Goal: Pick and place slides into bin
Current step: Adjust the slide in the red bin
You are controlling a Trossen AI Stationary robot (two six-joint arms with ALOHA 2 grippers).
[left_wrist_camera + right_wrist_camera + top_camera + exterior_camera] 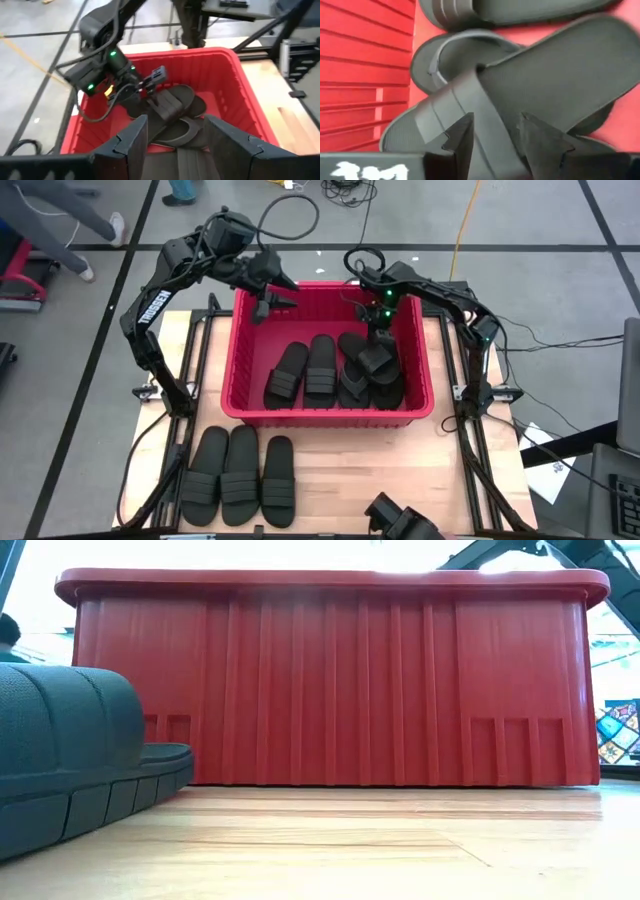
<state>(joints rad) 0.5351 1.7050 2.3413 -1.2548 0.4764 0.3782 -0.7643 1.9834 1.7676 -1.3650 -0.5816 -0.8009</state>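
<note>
Right pincer (pixel 378 330) part open above a ribbed-strap slide (pixel 520 100) on the bin (pixel 240 405) pile; imo lower b4 gripping. Left pincer (pixel 272 302) released.

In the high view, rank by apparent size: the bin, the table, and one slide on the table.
1. Table, largest, though arms and the bin hide part of it.
2. Bin.
3. Slide, smallest; the three in front of the bin look alike in size.
</note>
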